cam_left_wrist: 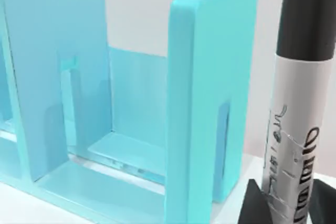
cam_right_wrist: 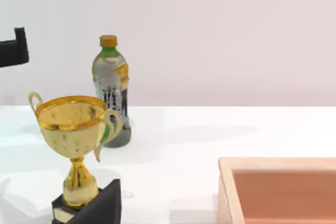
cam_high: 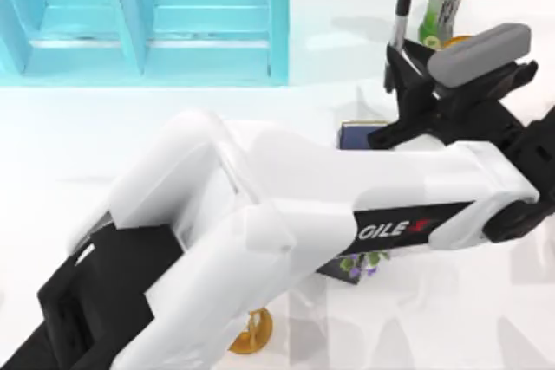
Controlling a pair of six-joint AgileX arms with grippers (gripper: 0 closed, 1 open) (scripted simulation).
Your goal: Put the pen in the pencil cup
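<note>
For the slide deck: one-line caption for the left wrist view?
Left hand holds the pen upright beside the turquoise slotted rack.

The left arm point(cam_high: 260, 214) is built of bulky, glossy white shells with rounded edges, joined by black segments. Behind the fingers point(cam_high: 401, 71), a black band on the white forearm carries white lettering (partly hidden, ending in a red mark). A rounded grey block point(cam_high: 479, 54) caps the black wrist housing; the fingers themselves are black, angular wedges
</note>
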